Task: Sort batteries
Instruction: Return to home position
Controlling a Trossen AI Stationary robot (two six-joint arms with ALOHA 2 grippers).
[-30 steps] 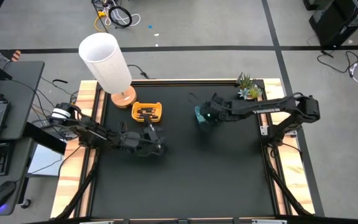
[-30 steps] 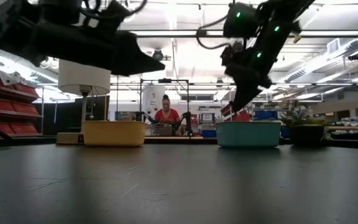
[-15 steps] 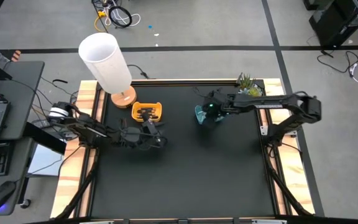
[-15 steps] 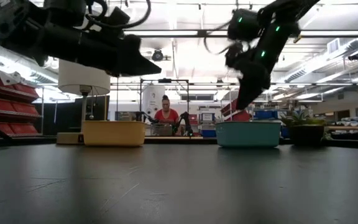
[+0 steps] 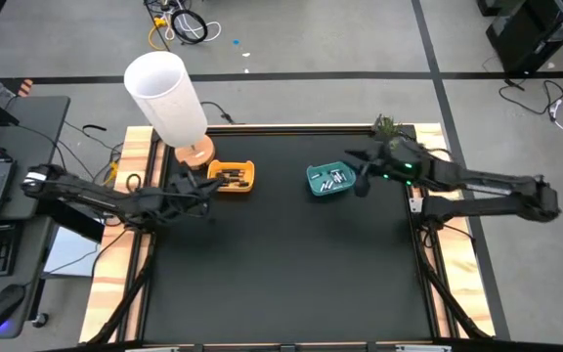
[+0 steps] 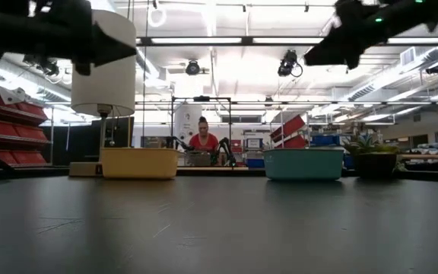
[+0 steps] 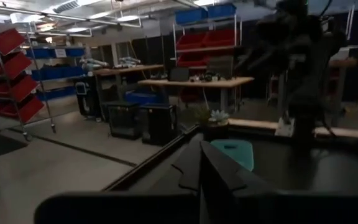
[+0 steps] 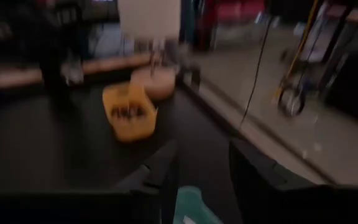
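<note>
Black bench (image 5: 291, 264) and white lamp (image 5: 169, 98) fill the high view. Dark batteries (image 5: 228, 176) lie in the yellow bin (image 5: 250, 182) beside the lamp's base, silver batteries (image 5: 335, 179) in the teal bin (image 5: 313, 186) well apart from it; sorting looks done. Left hand (image 5: 201, 186) hangs near the lamp's base, right hand (image 5: 359, 174) past the teal bin, likely parking. Low view: both ride above the bins. Left wrist view: fingers (image 7: 219, 174) together, empty; right wrist view: fingers (image 8: 247, 165) spread, empty.

orange bin (image 5: 251, 178) | teal bin (image 5: 312, 181), silver batteries (image 5: 335, 179) | black table (image 5: 291, 264) | white lampshade (image 5: 164, 96)
</note>
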